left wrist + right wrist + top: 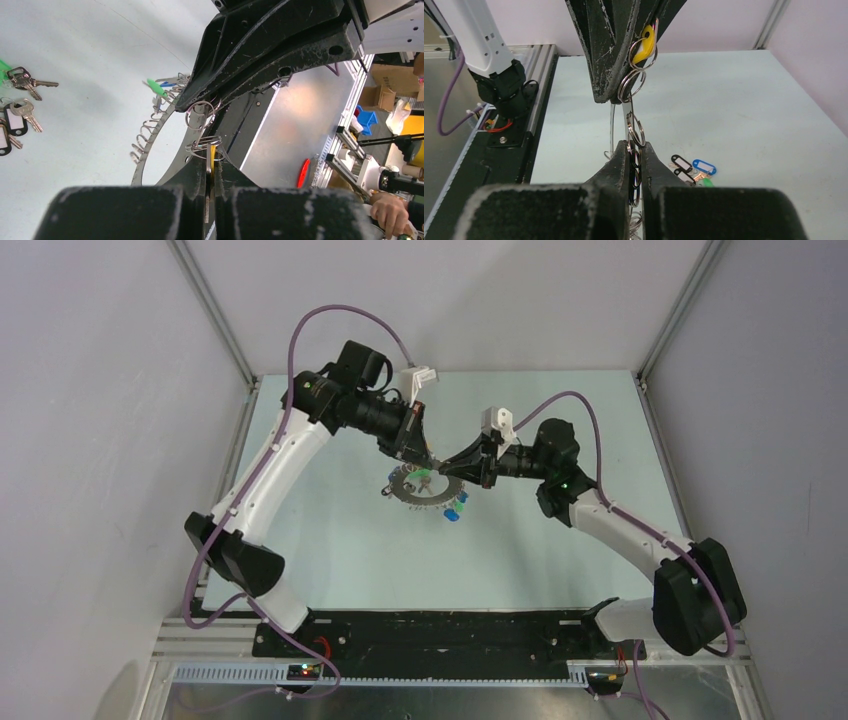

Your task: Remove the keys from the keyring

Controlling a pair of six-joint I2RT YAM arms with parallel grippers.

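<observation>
We see the grey keyring (pixel 418 497) tilted up on edge, small rings fringing its rim; loose tagged keys (pixel 703 166) lie on the surface (pixel 749 100).

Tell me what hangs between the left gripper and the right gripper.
Small linked wire rings span the gap, from the yellow tag in the left gripper down to the keyring in the right gripper; clearest in the right wrist view.

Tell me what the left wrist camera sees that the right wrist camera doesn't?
Only the left wrist view shows a person's hand and a blue plastic bin beyond the table. Only the right wrist view shows the left arm's white segment. Both show the yellow plastic tag pinched by the left gripper, and the broad flat grey metal ring held by the right gripper.
</observation>
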